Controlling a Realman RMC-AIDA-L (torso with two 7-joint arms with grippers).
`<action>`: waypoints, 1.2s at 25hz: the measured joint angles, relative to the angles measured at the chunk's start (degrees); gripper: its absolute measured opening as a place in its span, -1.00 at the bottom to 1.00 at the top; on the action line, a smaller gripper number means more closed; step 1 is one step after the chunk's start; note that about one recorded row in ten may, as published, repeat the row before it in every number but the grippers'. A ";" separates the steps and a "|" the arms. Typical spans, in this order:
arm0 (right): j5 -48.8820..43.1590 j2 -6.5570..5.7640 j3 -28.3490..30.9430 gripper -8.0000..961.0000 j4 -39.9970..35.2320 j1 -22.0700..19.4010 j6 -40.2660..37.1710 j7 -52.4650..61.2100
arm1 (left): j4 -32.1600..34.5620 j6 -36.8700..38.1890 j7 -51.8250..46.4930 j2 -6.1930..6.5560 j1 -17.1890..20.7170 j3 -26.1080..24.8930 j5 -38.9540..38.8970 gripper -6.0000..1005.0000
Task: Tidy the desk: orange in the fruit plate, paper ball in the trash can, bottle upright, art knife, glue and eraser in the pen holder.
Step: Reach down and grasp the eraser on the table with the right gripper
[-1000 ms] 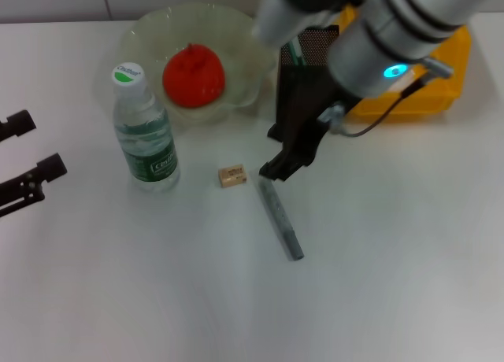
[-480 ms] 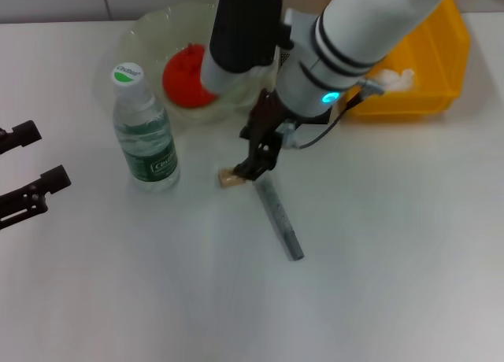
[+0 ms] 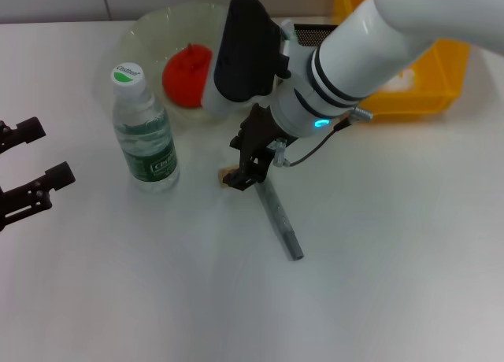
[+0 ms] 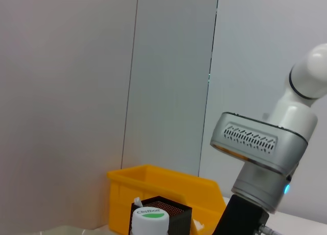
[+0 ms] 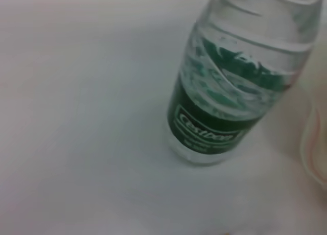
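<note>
From this wrist camera I see a clear water bottle (image 5: 225,92) with a green label, standing upright on the white desk (image 5: 76,117). A pale curved edge with a pinkish tint (image 5: 314,138) shows just beside it. My own jaws don't appear here.

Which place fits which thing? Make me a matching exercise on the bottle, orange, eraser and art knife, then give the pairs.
1. bottle
2. orange
3. eraser
4. art knife

A. under the right gripper
B. in the fruit plate
C. upright on the desk
D. flat on the desk, near the middle

Pairs: 1-C, 2-B, 3-A, 4-D
</note>
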 joint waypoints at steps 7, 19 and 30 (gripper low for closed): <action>6.76 0.00 -0.17 0.16 2.92 -0.81 2.03 -4.19 | 0.00 -0.36 0.00 -0.14 -0.35 0.00 0.00 0.59; 7.25 0.00 0.01 0.10 5.37 -0.97 4.45 -4.94 | -0.09 -0.49 0.00 -0.29 -0.54 0.00 -0.01 0.59; 11.56 0.00 -0.21 0.05 7.55 -1.08 5.34 -8.22 | -0.09 -0.65 0.01 -0.40 -0.52 0.00 -0.01 0.59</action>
